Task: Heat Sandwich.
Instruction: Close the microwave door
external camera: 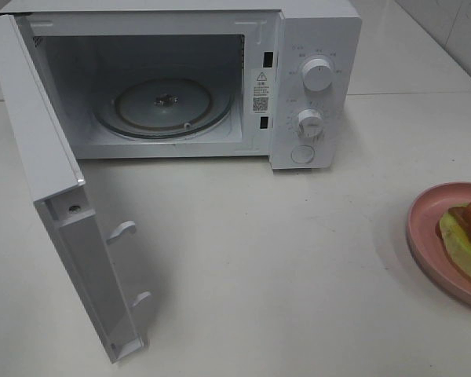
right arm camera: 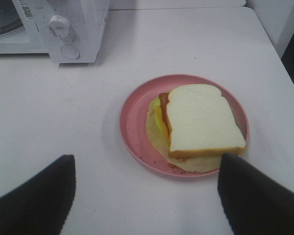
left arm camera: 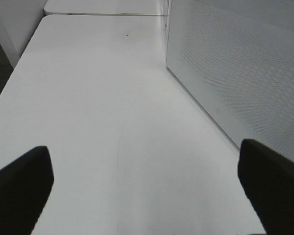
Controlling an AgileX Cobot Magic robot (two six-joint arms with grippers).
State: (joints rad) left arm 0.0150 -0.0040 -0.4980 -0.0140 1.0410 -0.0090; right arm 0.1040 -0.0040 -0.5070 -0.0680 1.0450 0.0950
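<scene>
Square, soft-looking sandwich (right arm camera: 201, 122) (crust orange-brown) lies on a round, smooth pink plate (right arm camera: 134, 122), at four o'clock from the boxy white microwave (external camera: 314, 86). Both grippers gape, empty.

the sandwich (right arm camera: 201, 122) lies flat on a round pink plate (right arm camera: 134, 115), smaller than the plate and set toward one side of it, so a broad crescent of bare pink shows on the side toward the microwave (right arm camera: 63, 29). its top slice is thick white bread with an orange-brown crust along the edges. a yellow-green layer and a reddish-brown one stick out from under that slice, and a pale slice shows beneath. the plate rests on the white worktop (right arm camera: 63, 112). it sits just ahead of the right gripper (right arm camera: 147, 196), between the lines of its two wide-spread fingers, untouched by either.
</scene>
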